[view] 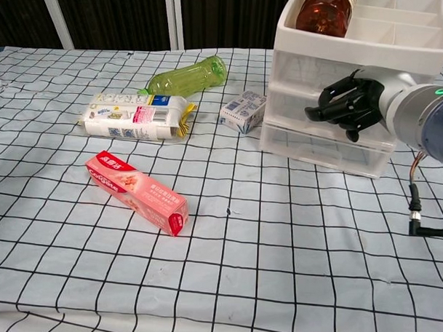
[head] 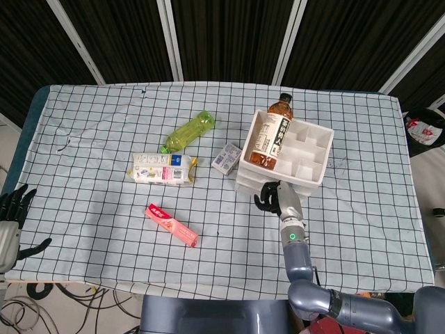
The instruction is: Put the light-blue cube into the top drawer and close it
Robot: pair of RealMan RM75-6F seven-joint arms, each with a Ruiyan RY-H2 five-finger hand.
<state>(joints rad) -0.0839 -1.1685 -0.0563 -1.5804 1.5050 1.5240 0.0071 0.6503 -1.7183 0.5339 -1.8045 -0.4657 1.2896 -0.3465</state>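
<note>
**Right hand against drawer unit front**

Right hand [view: 352, 103] presses its curled fingers [view: 328, 104] on the front of the white drawer unit [head: 252, 182], holding nothing. All drawer fronts look flush; light-blue cube not visible. Tea bottle [head: 271, 134] lies in the unit's top tray. Left hand [head: 12, 216] sits at the table's near left corner, fingers spread, empty. Pink box [view: 137, 192] lies toward the near edge.

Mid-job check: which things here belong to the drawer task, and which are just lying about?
Job:
drawer unit, drawers pushed in
right hand at its front
light-blue cube: not visible now

Lying about:
tea bottle in the top tray
green bottle
white packet
pink box
small carton
left hand, idle at the table edge
</note>
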